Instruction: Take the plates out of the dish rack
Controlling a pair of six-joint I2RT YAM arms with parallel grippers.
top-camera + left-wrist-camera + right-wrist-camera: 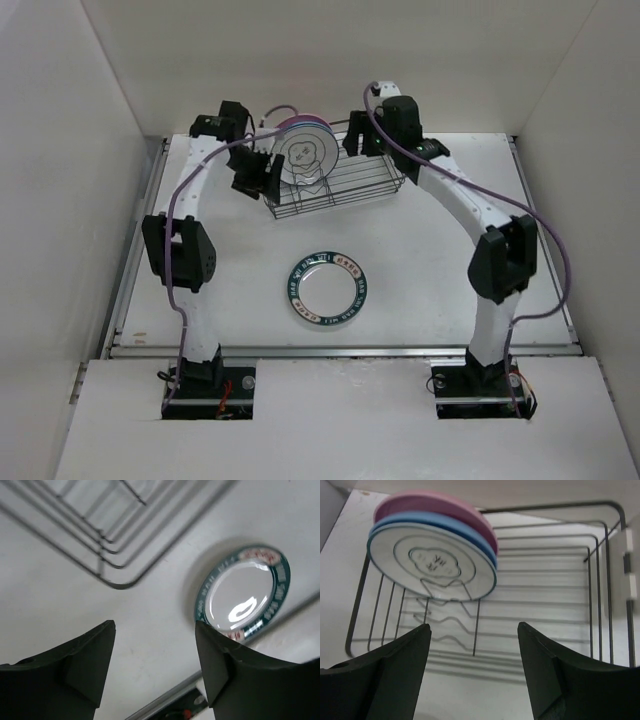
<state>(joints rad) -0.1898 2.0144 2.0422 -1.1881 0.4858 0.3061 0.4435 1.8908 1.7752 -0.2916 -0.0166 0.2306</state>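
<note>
The right tool (pixel 474 630) is gaping empty before three plates (pixel 432 562) standing in the rack (pixel 345 190). The left tool (pixel 155 627), likewise open, is hovering over the worktop (pixel 50 595) with a green-rimmed plate (pixel 242 590) lying beyond it.

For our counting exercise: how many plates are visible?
4: white green-rimmed plate, blue plate and pink plate stand in the dark wire rack; another green-banded plate lies on the table.

White worktop (pixel 430 260), plain matte surface. Two things sit directly on it. The dark wire dish rack (pixel 360 185) stands on its base at the far side, roughly centred and slightly skewed. One plate (pixel 327 289), white with a dark green patterned rim, lies flat and face-up near the middle, in front of the rack and well apart from it. A thin strip (pixel 340 350) runs along the near edge, probably a metal rail; can't confirm from this view.
</note>
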